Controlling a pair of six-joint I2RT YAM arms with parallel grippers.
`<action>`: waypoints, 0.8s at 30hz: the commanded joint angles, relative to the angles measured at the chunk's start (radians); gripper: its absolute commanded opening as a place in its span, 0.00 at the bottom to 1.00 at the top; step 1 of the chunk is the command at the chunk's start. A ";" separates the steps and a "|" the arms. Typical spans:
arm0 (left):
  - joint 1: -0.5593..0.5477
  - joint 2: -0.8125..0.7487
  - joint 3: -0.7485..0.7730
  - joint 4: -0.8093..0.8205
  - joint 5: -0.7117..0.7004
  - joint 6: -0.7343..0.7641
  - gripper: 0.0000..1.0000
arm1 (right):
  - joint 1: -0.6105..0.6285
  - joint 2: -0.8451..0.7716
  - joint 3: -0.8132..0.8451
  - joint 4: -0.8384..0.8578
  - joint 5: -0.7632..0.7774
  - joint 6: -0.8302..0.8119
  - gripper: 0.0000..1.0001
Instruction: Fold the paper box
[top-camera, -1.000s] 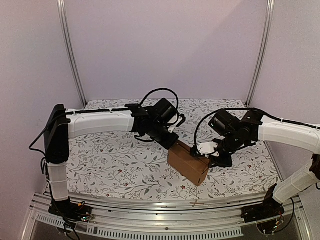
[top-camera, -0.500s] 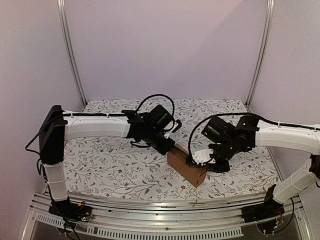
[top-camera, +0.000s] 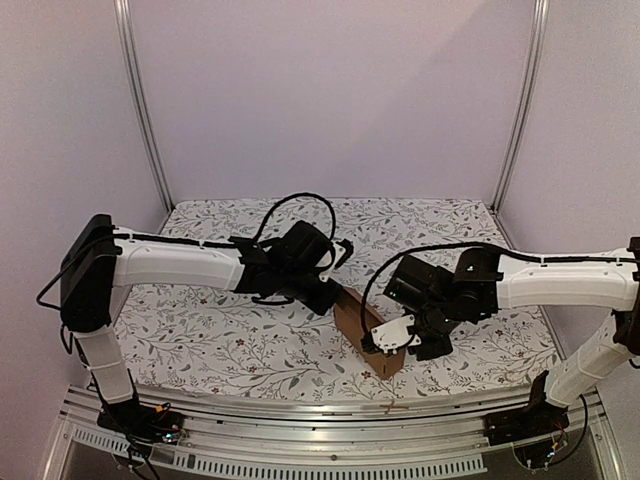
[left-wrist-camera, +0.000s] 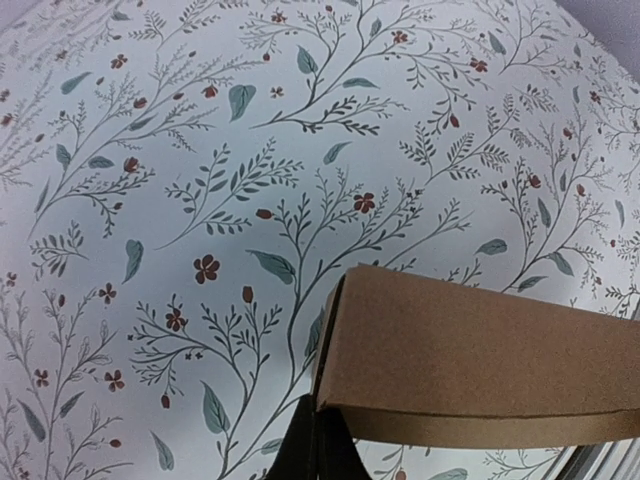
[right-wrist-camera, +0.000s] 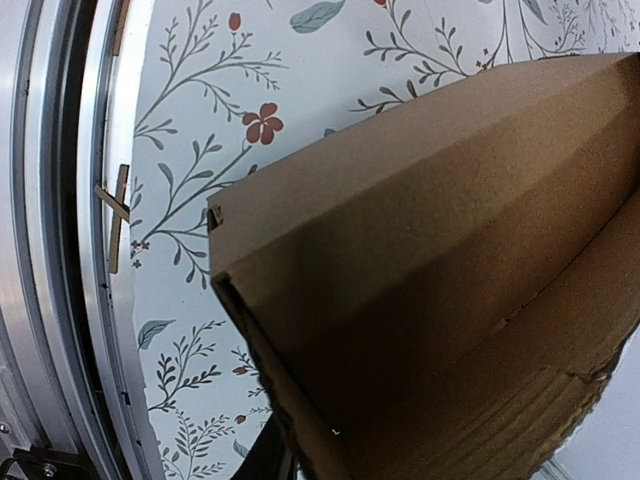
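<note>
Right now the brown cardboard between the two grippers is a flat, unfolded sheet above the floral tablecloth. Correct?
Not quite: it is not a flat sheet. The paper box is already formed into an elongated carton with walls and an edge seam, as the right wrist view shows. The rest holds: it sits between the left gripper and the right gripper, above the floral tablecloth.

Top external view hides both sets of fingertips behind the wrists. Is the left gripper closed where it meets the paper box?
Observer: Yes. The left gripper is shut, its tips meeting the paper box at its lower corner.
Operator: And the right one?
Observer: The right gripper shows one dark finger under the box; its jaw gap is hidden.
Operator: Any flap open?
Observer: From the left wrist, the box's face lies flat, no flap raised.
</note>
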 joint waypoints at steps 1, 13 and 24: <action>-0.015 0.002 -0.042 -0.011 -0.009 -0.005 0.00 | 0.007 -0.026 -0.020 0.005 0.044 0.002 0.23; -0.021 0.024 -0.016 -0.003 0.014 -0.002 0.00 | 0.007 -0.114 0.000 -0.051 0.069 -0.009 0.33; -0.022 0.029 0.001 -0.026 0.016 -0.005 0.00 | 0.103 -0.048 0.084 -0.061 0.080 -0.016 0.25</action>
